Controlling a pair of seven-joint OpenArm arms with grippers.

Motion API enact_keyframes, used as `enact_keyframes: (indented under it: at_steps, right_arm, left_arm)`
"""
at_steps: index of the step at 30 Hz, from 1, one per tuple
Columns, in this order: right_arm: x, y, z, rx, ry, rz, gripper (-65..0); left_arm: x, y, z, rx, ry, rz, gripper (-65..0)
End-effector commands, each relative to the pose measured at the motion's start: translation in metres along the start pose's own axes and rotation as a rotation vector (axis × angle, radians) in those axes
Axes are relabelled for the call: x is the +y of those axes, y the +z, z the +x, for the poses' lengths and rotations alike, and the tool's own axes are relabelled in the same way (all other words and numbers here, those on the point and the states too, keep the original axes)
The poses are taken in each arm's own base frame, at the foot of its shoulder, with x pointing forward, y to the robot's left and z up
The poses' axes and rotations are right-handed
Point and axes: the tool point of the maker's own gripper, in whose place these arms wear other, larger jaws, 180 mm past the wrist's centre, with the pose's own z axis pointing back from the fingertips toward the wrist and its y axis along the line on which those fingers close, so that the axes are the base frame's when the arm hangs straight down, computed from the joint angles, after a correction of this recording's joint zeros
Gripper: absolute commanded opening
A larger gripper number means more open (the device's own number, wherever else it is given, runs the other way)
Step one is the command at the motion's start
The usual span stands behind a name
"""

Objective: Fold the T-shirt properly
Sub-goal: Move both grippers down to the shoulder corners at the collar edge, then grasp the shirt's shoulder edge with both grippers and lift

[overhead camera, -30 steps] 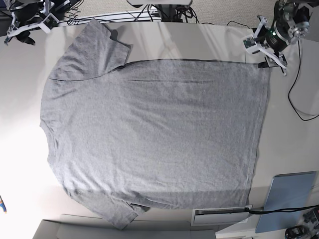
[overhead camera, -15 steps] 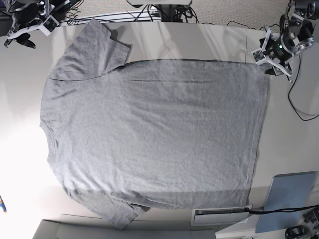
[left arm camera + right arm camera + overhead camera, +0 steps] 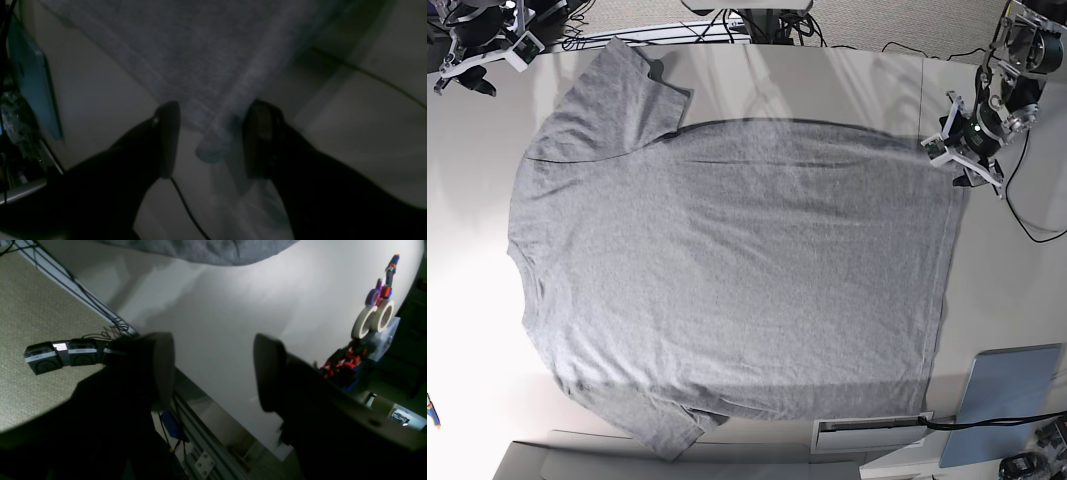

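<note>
One grey T-shirt [image 3: 737, 260], two end effectors

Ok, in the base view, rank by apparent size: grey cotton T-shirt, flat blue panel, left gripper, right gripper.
1. Grey cotton T-shirt
2. Flat blue panel
3. Left gripper and right gripper: unsure, as the right is cut off by the frame.

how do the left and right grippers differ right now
The left gripper has the T-shirt's edge below its fingers, while the right gripper has nothing between its own. The left gripper is over a corner of the shirt; the right gripper is off beside it. Both have dark fingers standing apart.
</note>
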Motion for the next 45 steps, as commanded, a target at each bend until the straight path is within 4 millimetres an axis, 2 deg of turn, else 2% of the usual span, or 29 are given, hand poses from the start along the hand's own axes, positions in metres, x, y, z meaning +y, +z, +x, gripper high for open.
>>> enact_keyframes:
  at_steps: [1, 3, 4, 7, 8, 13, 18, 20, 26, 30, 35, 40, 45]
  right_arm:
    - [-0.005, 0.003, 0.002, -0.009, 0.008, -0.015, -28.4]
    - [-0.004, 0.003, 0.002, -0.009, 0.009, -0.014, -28.4]
    - [-0.003, 0.003, 0.003, -0.012, 0.013, -0.006, -28.4]
    - [0.003, 0.003, 0.01, -0.05, 0.066, 0.027, -28.4]
    - [0.003, 0.003, 0.014, -0.076, 0.078, 0.024, -28.4]
    - [-0.003, 0.001, 0.035, -0.167, 0.164, -0.014, -28.4]
    - [0.01, -0.025, 0.048, -0.199, 0.183, 0.035, -28.5]
    - [0.013, -0.038, 0.047, -0.167, 0.217, 0.042, -28.5]
    - [0.009, -0.069, 0.043, -0.143, 0.258, 0.043, -28.5]
    - [-0.001, -0.082, 0.032, -0.117, 0.272, 0.043, -28.5]
    - [0.003, -0.094, 0.027, -0.132, 0.249, 0.076, -28.5]
    - [0.023, -0.105, 0.039, -0.148, 0.267, 0.124, -28.5]
    - [0.033, -0.125, 0.05, -0.141, 0.291, 0.143, -28.5]
  left_arm:
    - [-0.019, 0.001, -0.021, 0.08, -0.033, -0.085, -33.3]
    - [-0.03, 0.002, -0.021, 0.08, -0.048, -0.145, -36.9]
    - [-0.035, 0.003, -0.022, 0.081, -0.055, -0.172, -41.3]
    - [-0.04, 0.004, -0.022, 0.08, -0.063, -0.205, -62.2]
    - [-0.04, 0.004, -0.022, 0.08, -0.063, -0.203, -65.0]
    - [-0.041, 0.004, -0.023, 0.085, -0.069, -0.203, -65.0]
    - [-0.04, 0.004, -0.021, 0.08, -0.069, -0.201, -65.0]
    - [-0.04, 0.005, -0.021, 0.079, -0.07, -0.2, -65.0]
    - [-0.038, 0.005, -0.022, 0.086, -0.085, -0.19, -65.0]
    - [-0.033, 0.004, -0.021, 0.084, -0.077, -0.161, -65.0]
    - [-0.033, 0.004, -0.021, 0.082, -0.077, -0.162, -65.0]
    - [-0.033, 0.004, -0.021, 0.083, -0.077, -0.161, -65.0]
    - [-0.033, 0.004, -0.021, 0.084, -0.078, -0.161, -65.0]
